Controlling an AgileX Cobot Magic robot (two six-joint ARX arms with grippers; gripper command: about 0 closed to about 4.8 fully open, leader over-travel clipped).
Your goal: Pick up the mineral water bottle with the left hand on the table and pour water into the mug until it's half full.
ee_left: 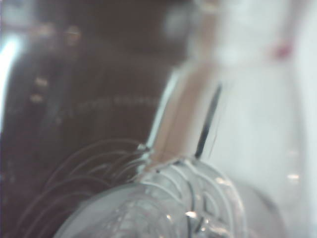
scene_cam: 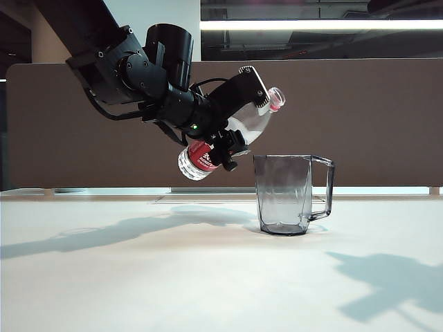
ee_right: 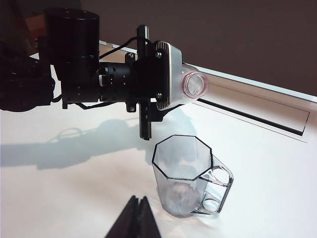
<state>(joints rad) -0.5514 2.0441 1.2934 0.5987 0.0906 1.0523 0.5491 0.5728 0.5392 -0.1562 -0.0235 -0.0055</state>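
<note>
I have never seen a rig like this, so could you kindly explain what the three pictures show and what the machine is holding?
It is a two-armed robot at a white table. One picture comes from a fixed camera facing the table; the other two from cameras on each wrist. The left gripper is clamped on a mineral water bottle, tilted with its open mouth raised, above and just short of the smoky grey mug standing on the table. No water is flowing. The right gripper hangs back, fingers together, holding nothing.
</note>
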